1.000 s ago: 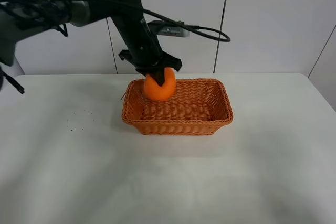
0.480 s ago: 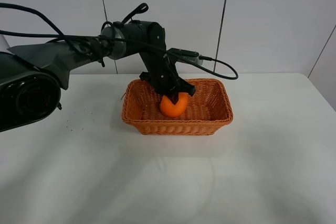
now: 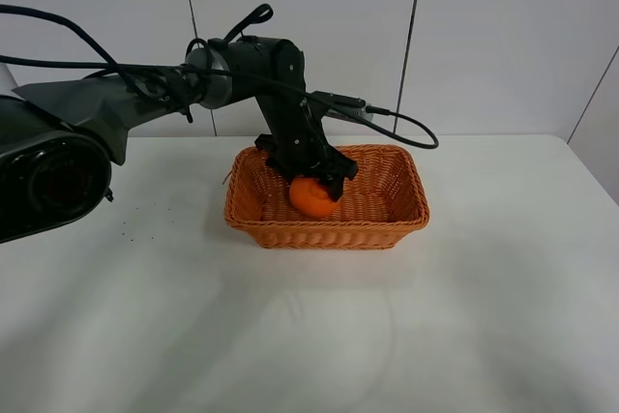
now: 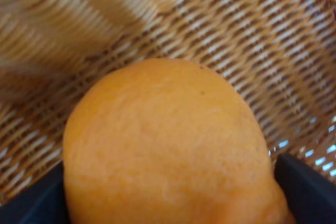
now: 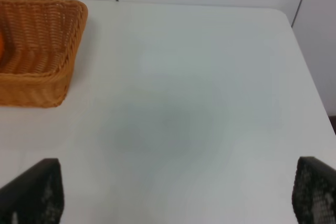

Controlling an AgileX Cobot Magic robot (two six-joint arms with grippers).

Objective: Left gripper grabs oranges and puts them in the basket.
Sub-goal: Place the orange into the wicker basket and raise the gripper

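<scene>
The orange point(image 3: 311, 198) sits low inside the wicker basket point(image 3: 329, 230), near its middle. My left gripper point(image 3: 315, 181) reaches down into the basket from the back left and is shut on the orange. In the left wrist view the orange point(image 4: 163, 140) fills the frame over the basket's woven floor point(image 4: 236, 35), with a dark finger point(image 4: 307, 187) pressed at each side. My right gripper point(image 5: 173, 198) is open and empty over bare table, to the right of the basket point(image 5: 42, 45).
The white table point(image 3: 484, 316) stretches all round the basket. A black cable point(image 3: 397, 123) loops from the left arm behind the basket. A panelled white wall stands at the back.
My left gripper carried the orange from above the basket's left rim down into the basket, then shifted it slightly lower and left. The right arm has not moved.
</scene>
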